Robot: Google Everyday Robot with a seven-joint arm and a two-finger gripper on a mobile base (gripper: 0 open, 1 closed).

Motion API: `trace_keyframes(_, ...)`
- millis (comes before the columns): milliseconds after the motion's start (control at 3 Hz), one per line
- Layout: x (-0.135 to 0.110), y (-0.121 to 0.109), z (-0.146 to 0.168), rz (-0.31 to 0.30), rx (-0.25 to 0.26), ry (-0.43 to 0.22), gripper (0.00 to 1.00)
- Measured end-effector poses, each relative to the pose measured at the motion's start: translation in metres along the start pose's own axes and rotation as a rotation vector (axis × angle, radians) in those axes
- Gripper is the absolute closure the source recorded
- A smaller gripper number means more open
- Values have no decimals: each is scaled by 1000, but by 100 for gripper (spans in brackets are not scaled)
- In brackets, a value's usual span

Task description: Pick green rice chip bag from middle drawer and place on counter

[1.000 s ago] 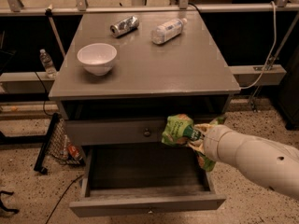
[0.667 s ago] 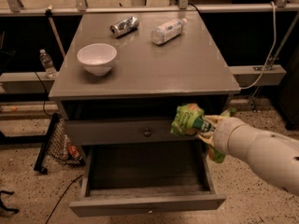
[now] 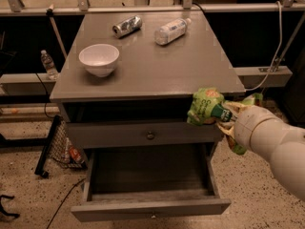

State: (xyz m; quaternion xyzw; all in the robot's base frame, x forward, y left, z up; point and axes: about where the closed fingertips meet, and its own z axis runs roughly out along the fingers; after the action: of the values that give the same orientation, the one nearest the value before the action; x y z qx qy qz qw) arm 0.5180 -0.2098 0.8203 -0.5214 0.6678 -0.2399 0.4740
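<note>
The green rice chip bag (image 3: 204, 106) is held in my gripper (image 3: 220, 115), in front of the cabinet's right front corner, just below the counter's edge. The gripper is shut on the bag, and my white arm (image 3: 274, 144) comes in from the lower right. The middle drawer (image 3: 150, 205) is pulled open below, and its bare grey inside holds nothing that I can see. The counter (image 3: 157, 68) is the flat grey cabinet top above.
On the counter stand a white bowl (image 3: 99, 59) at the left, a crushed can (image 3: 127, 26) and a clear plastic bottle (image 3: 171, 31) at the back. The upper drawer front with a round knob (image 3: 150, 135) is shut. A water bottle (image 3: 48, 64) stands on a grey rail at left.
My gripper has lifted the bag up and to the right, from in front of the upper drawer to the cabinet's right front corner near the counter edge.
</note>
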Motion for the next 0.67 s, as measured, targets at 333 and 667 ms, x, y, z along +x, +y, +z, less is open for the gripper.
trace_keyframes(333, -3, -15, -15, -36, 54, 5, 100)
trace_keyframes(667, -10, -27, -21, -72, 81, 2, 100)
